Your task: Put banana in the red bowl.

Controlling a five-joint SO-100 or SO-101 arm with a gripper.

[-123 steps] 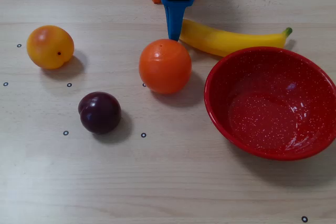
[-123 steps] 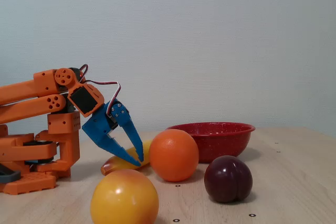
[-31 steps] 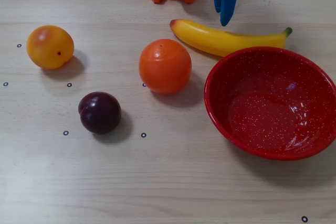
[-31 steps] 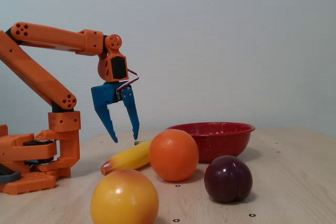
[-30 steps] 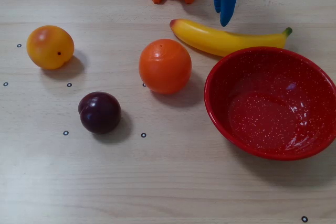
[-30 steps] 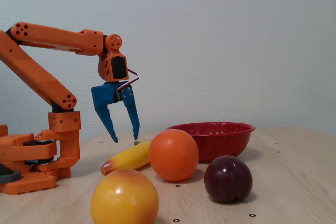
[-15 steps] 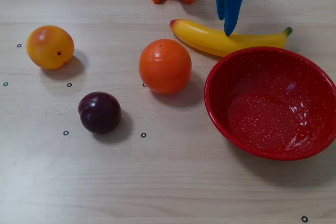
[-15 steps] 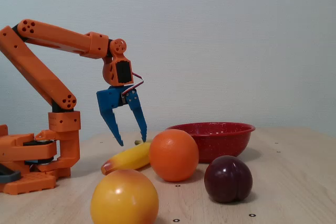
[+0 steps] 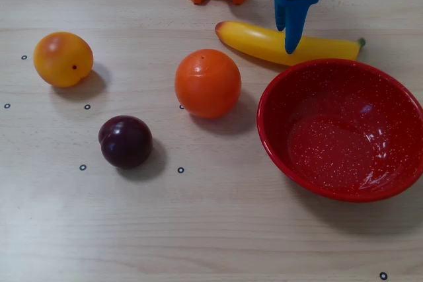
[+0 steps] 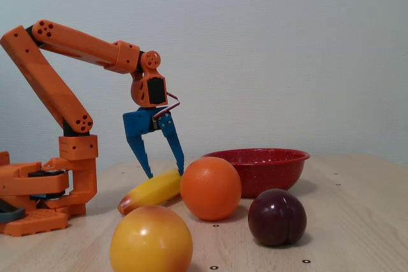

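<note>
**Blue gripper straddling the banana beside the red bowl**

From above, the banana [image 9: 264, 41] lies across the upper middle of the frame, its orange-tinted end to the left and its green stem tip to the right, right behind the rim of the red bowl [image 9: 272, 130], which fills the right side. The blue gripper [image 9: 289, 43] reaches down from the top edge, its tips over the banana's middle. An orange [image 9: 207, 83] sits at centre, a dark plum [image 9: 125, 141] lower left, and a yellow-orange fruit [image 9: 63, 59] at the far left, all on the pale wooden table [image 9: 211, 229].

From the side, the orange arm [image 10: 76, 46] bends over from the left, and the gripper [image 10: 166, 172] points down with its fingers spread apart, one on either side of the banana [image 10: 148, 192], which rests on the table. I cannot tell whether the tips touch it. The orange [image 10: 210, 188] stands just right of the banana, the red bowl [image 10: 258, 169] behind it, the plum [image 10: 276, 216] and the yellow-orange fruit [image 10: 151, 239] nearest the camera.
</note>
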